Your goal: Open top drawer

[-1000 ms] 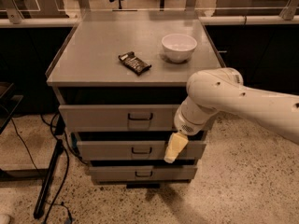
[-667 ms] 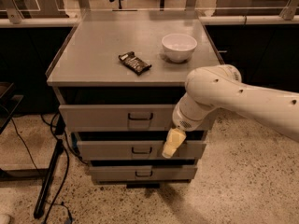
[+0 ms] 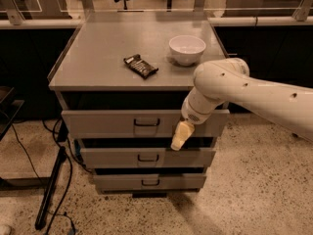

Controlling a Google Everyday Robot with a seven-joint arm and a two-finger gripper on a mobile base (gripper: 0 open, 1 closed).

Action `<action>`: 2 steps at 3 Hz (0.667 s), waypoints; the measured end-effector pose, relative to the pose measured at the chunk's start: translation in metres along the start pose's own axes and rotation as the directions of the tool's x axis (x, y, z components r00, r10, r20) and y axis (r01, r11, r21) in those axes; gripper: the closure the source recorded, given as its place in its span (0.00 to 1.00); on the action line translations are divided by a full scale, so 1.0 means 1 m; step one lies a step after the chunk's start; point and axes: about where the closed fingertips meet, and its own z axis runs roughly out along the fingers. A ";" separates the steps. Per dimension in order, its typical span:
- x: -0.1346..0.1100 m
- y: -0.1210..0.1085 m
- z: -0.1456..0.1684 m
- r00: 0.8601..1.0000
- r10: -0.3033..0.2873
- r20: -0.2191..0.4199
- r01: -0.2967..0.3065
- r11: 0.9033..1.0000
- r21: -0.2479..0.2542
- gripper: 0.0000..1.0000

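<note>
The top drawer (image 3: 105,124) is the widest grey drawer of the cabinet, with a small dark bar handle (image 3: 146,123) at its centre. It stands a little out from the cabinet, with a dark gap above it. My gripper (image 3: 179,136), cream-coloured, hangs from the white arm (image 3: 220,84) in front of the drawer's lower edge, a short way right of the handle and slightly below it. It holds nothing that I can see.
The middle drawer (image 3: 112,158) and bottom drawer (image 3: 117,181) sit below. On the cabinet top (image 3: 98,48) lie a dark snack packet (image 3: 141,66) and a white bowl (image 3: 187,49). A black stand leg (image 3: 51,190) and cables are on the floor at left.
My gripper has moved nearly level toward the top drawer and shifted slightly left toward the handle. The drawers have not moved.
</note>
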 end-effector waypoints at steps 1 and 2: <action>0.000 -0.008 0.016 1.000 0.005 -0.015 -0.005 1.000 -0.007 0.00; 0.007 0.003 0.043 0.999 0.014 -0.041 -0.016 0.999 -0.049 0.00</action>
